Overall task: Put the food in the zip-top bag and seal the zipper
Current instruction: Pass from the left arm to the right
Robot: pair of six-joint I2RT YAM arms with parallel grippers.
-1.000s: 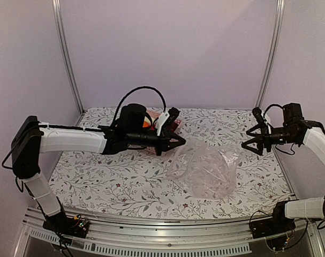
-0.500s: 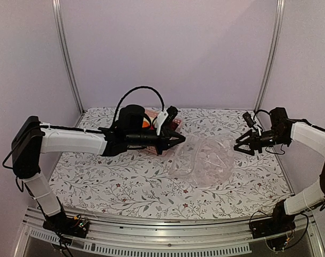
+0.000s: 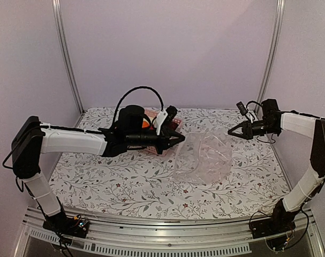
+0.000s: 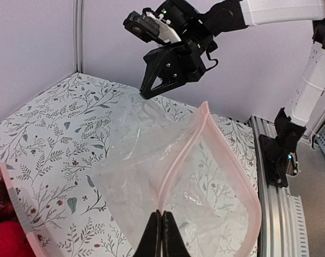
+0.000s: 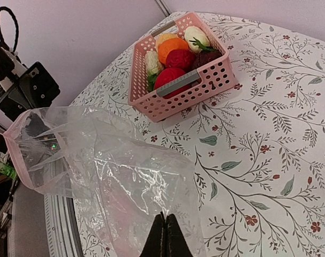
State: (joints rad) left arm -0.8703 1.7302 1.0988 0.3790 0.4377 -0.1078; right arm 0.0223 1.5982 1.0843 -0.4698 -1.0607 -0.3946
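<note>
The clear zip-top bag (image 3: 202,158) hangs stretched between both grippers above the table. My left gripper (image 3: 182,138) is shut on the bag's mouth, pinching the pink zipper (image 4: 226,155) strip on one side. The mouth gapes open to the right of that pinch. My right gripper (image 3: 230,130) is shut on the bag's opposite closed end (image 5: 165,217). The food (image 5: 178,59), red round pieces, an orange and pale pieces with green leaves, lies in the pink basket (image 5: 189,88) beyond the bag.
The pink basket (image 3: 175,124) stands at the back of the floral table, partly hidden behind the left arm. Metal posts (image 3: 66,53) rise at the back corners. The aluminium rail (image 3: 151,235) runs along the near edge.
My right gripper swung left and back to the bag's far end and shut on it. The bag rose and stretched between the grippers. The left gripper stayed put, shut.
</note>
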